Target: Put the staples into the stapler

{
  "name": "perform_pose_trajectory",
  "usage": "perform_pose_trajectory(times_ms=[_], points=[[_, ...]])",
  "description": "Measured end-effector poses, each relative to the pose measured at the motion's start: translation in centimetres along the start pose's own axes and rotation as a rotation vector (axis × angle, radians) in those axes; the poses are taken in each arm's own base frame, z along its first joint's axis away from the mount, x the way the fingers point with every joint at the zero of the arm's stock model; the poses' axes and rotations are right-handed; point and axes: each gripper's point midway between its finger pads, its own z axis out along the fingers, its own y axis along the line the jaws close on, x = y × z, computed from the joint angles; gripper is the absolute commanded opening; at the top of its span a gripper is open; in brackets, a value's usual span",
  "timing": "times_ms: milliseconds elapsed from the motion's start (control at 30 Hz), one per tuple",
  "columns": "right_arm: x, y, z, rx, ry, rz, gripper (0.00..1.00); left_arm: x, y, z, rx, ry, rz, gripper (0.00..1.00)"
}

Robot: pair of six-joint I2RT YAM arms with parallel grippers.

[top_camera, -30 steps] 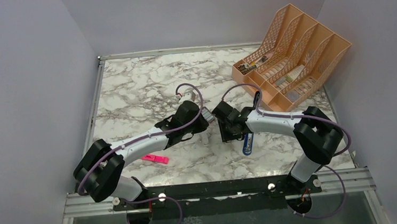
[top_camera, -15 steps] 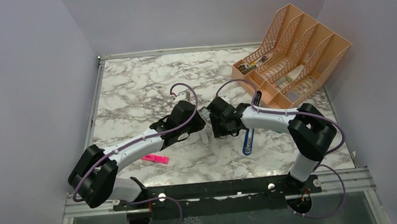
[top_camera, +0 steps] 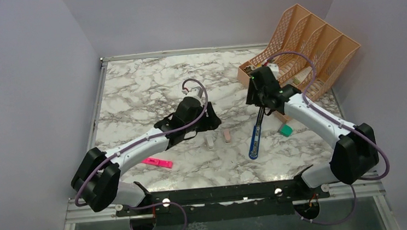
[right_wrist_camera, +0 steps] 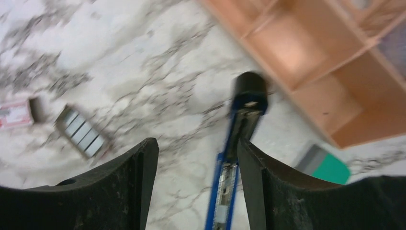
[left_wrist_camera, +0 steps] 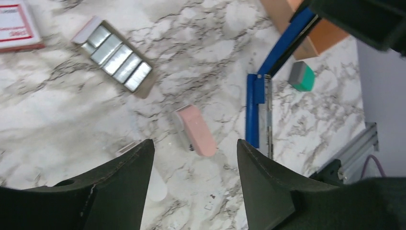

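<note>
Left gripper point(left_wrist_camera: 194, 191): jaws apart, nothing between them, hovering low over the marble table point(top_camera: 133, 87). Right gripper point(right_wrist_camera: 196, 191): jaws also apart and empty, up over the far end of the stapler. Orange file organizer point(top_camera: 301, 58) sits in the far right corner. Blue stapler point(left_wrist_camera: 253, 110) lies swung open, its far end tilted up by the organizer. Pink highlighter point(top_camera: 158, 163) lies near the left arm. Staples point(left_wrist_camera: 117, 57): a row of silver blocks in an open cardboard tray point(left_wrist_camera: 146, 88) on the marble, near the red-and-white box point(left_wrist_camera: 16, 26), well apart from the stapler. Pink block point(left_wrist_camera: 196, 130) lies between tray and stapler. Green-and-grey piece point(left_wrist_camera: 301, 76) sits just right of the stapler.
</note>
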Motion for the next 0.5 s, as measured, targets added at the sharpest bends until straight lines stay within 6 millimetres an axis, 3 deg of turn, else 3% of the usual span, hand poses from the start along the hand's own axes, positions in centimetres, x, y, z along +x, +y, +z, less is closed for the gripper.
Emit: perform_pose_trajectory(times_ms=[100,200,333,500], points=[[-2.0,-3.9,0.6,0.094,-0.036,0.059,0.72,-0.5,-2.2,0.3,0.078,0.029,0.051,0.74],[-2.8,-6.1,1.1,0.139,-0.039,0.086,0.73,-0.2,-4.0,0.8,0.135,0.066,0.093,0.77],[-2.6,-7.2,2.1,0.158,-0.015,0.102,0.72,1.3,-6.0,1.8,0.201,0.139,0.136,0.75],[-1.0,-6.8,3.8,0.145,0.055,0.079,0.65,4.0,-6.8,3.6,0.226,0.240,0.152,0.64]])
